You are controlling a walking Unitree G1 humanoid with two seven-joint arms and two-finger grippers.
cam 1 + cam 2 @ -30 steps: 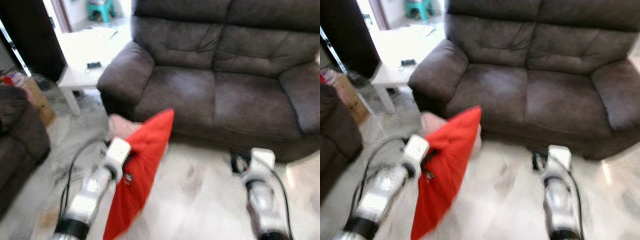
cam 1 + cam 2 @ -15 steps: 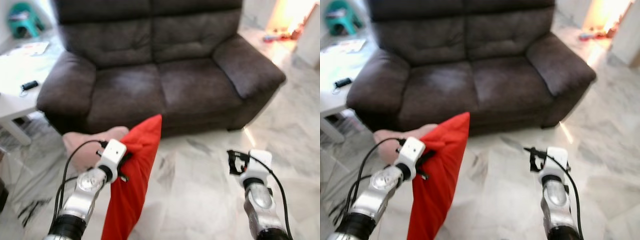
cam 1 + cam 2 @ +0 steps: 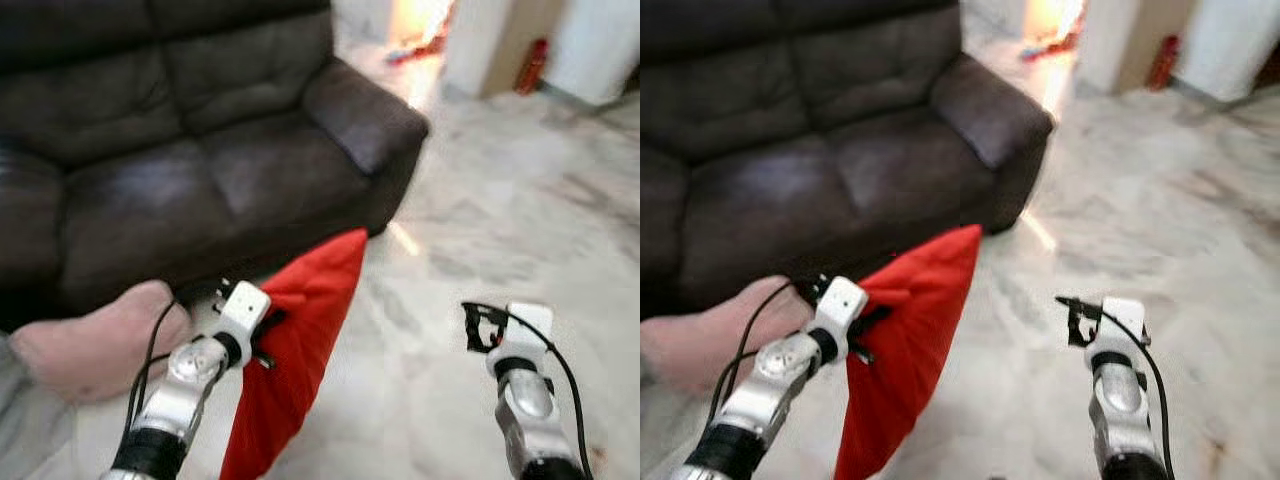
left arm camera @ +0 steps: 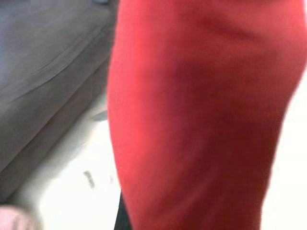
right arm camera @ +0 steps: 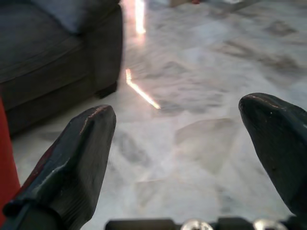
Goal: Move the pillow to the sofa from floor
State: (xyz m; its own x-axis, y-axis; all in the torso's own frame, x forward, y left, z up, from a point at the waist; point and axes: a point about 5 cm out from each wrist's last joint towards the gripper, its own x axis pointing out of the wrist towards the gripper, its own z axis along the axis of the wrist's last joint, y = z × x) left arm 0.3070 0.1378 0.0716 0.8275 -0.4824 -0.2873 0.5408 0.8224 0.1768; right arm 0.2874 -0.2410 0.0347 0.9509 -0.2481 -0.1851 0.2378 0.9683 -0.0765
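Note:
A red pillow (image 3: 300,350) hangs upright in the air, and my left gripper (image 3: 262,335) is shut on its left edge. It covers most of the left wrist view as a red pillow (image 4: 201,115) with the sofa front behind it. The dark brown sofa (image 3: 150,170) stands ahead and to the left, its seat cushions bare. My right gripper (image 3: 478,325) is raised over the marble floor to the right, open and holding nothing; its fingers (image 5: 72,158) stand wide apart in the right wrist view.
A pink pillow (image 3: 95,340) lies on the floor against the sofa front at the left. Pale marble floor (image 3: 520,210) stretches to the right. A white pillar (image 3: 480,40) and a red cylinder (image 3: 530,65) stand at the far right back.
The camera has swung to the right: the sofa has slid to the left of the picture and open floor has come in. The left gripper still holds the red pillow; the right stays open.

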